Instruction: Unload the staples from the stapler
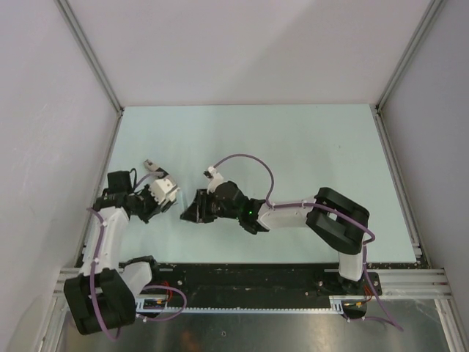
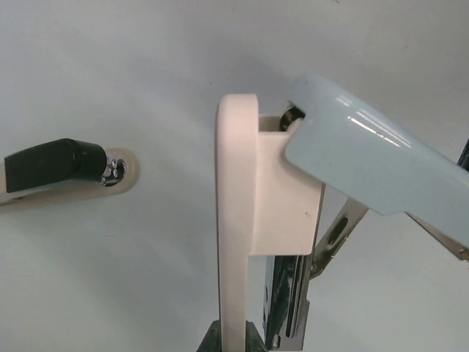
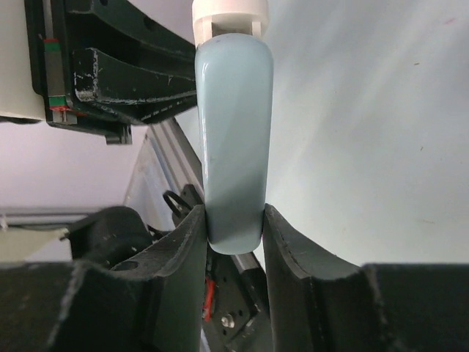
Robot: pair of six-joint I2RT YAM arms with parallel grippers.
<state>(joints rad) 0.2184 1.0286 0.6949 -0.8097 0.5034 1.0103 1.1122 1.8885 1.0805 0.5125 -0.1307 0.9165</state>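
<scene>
Left tool [image 1: 161,193]: pressed shut on the 6 o'clock end of the small chunky white plastic stapler [image 2: 238,220], over the near-left part of the pale bench [image 1: 293,147]. Right tool [image 3: 234,220]: pinching the free end of the stapler's pale blue glossy hinged cover [image 3: 233,132].

Key relation:
- In the top view the stapler lies just beside the right tool, at its 10 o'clock.
- In the left wrist view the white body's long axis runs 12 to 6, with the hinge at the 12 end.
- The cover is swung off toward 4 o'clock, so the gap opens on the 3 o'clock side.
- The dark metal magazine channel [image 2: 286,301] sits in that gap against the body. A thin silver linkage arm [image 2: 337,235] crosses from it toward the cover.
- Judgement: anything unloaded must leave through that open side, and both tools are occupied.

Hidden or unclear:
- The staples cannot be made out. The channel is dark and cut off by the bottom edge, so loaded or empty is unknown.
- In the top view the cover is hard to separate from the bench.
- The black rod with a chrome screw head [image 2: 73,161] at 9 o'clock is unidentified.
</scene>
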